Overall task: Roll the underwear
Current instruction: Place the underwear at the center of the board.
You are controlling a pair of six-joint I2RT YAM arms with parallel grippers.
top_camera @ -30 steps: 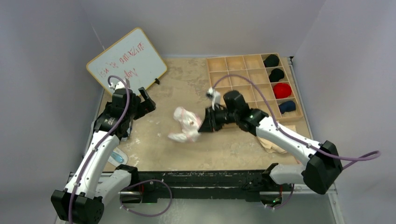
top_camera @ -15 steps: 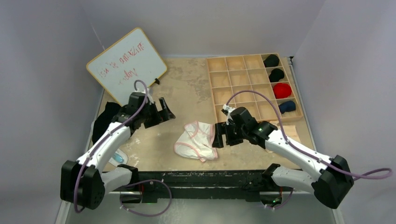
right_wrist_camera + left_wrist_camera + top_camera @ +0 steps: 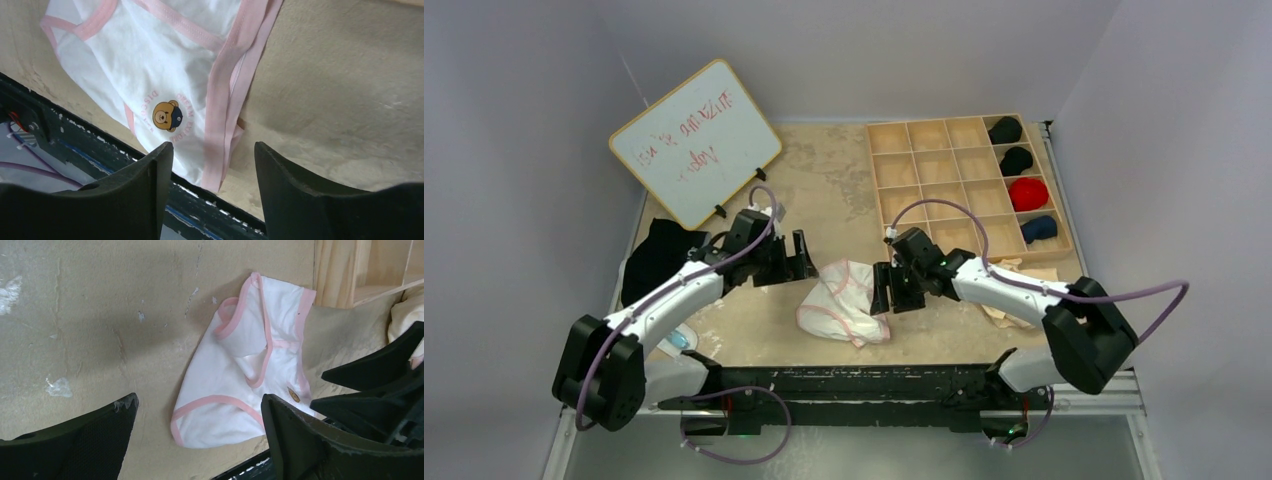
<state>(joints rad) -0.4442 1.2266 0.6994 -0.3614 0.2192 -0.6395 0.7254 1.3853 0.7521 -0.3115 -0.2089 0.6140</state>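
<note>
Let go of the underwear (image 3: 844, 303), bunched and lifted a second ago in the right gripper (image 3: 886, 292); now lying loose and partly folded over on the tabletop (image 3: 824, 190), near the middle of the near edge. Right gripper now just beside its right side, jaws spread, pinching nothing. Swung the left gripper (image 3: 799, 262) in from near the whiteboard (image 3: 694, 140) to just beside the cloth's far-left side, jaws spread wide, empty.
</note>
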